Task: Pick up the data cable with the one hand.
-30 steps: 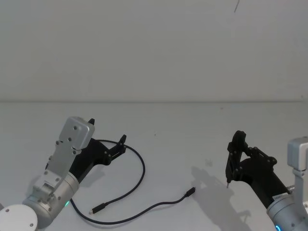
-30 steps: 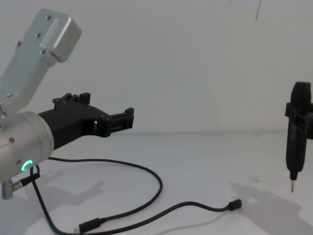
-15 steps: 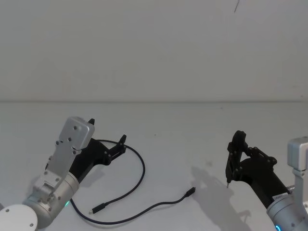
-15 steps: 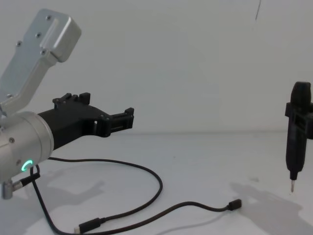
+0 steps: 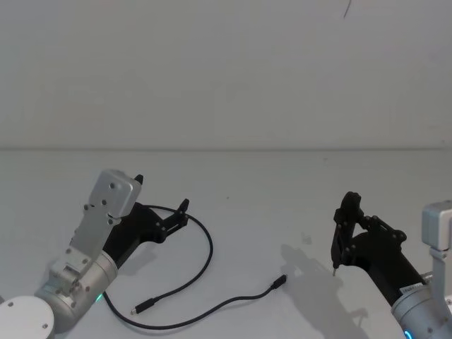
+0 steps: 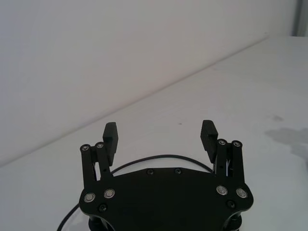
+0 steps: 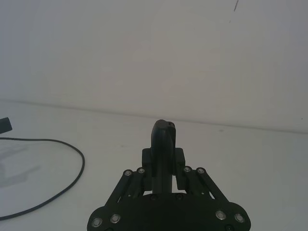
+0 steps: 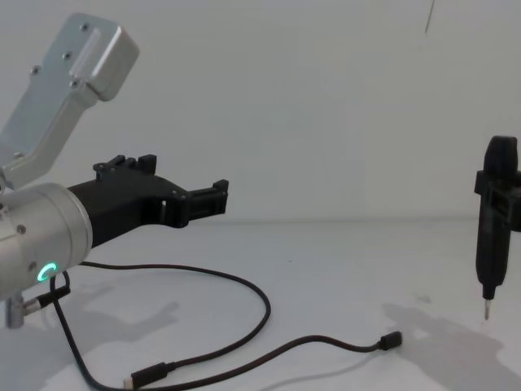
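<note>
The data cable (image 5: 210, 251) is a thin black cord lying in loose loops on the white table. Its longer plug (image 5: 141, 307) and its shorter plug (image 5: 280, 281) both rest on the surface. My left gripper (image 5: 180, 212) hovers low over the far bend of the cable, fingers open and empty. The left wrist view shows the cable (image 6: 166, 155) curving between the spread fingers. The chest view shows the left gripper (image 8: 216, 198) held above the cable (image 8: 267, 309). My right gripper (image 5: 345, 229) stays at the right, shut on a slim upright black tool (image 8: 495, 220) with a metal tip.
The white table (image 5: 282, 191) runs back to a plain white wall. The tool's metal tip (image 8: 486, 314) hangs just above the surface at the right. Open tabletop lies between the two arms, beyond the shorter plug.
The left gripper has crept slightly forward and to the right over the cable. The cable and the right arm have not moved.
</note>
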